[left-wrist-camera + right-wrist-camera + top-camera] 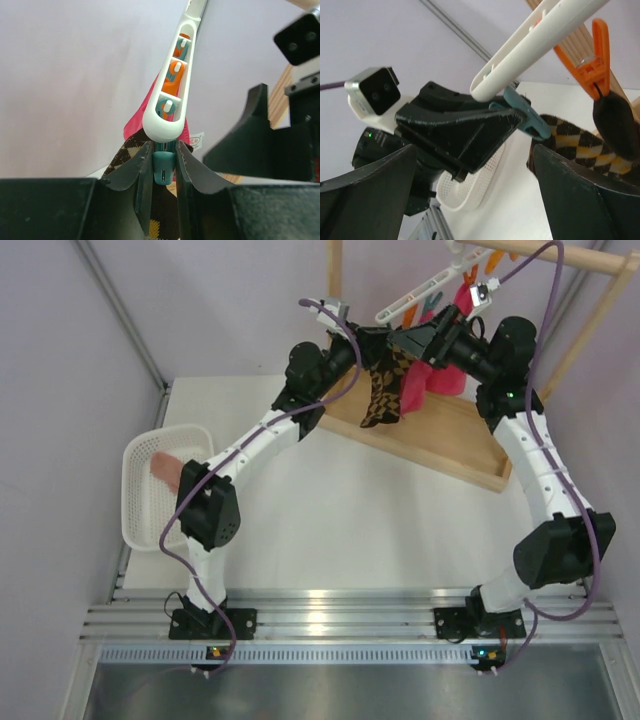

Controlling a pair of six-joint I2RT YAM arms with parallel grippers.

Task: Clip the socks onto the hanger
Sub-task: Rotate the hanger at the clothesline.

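My left gripper [163, 152] is clenched on the teal clip [163, 169] at the lower end of the hanger [172, 95], one finger pressing each side of it. A diamond-check sock [384, 390] hangs directly under that end of the hanger, its top up at the clip; I cannot tell whether the clip has hold of it. My right gripper [474, 150] is released, fingers spread wide and empty, just beside the same end of the hanger. A pink cloth [442, 375] hangs below the hanger's middle, and an orange clip [596, 55] sits further along the hanger.
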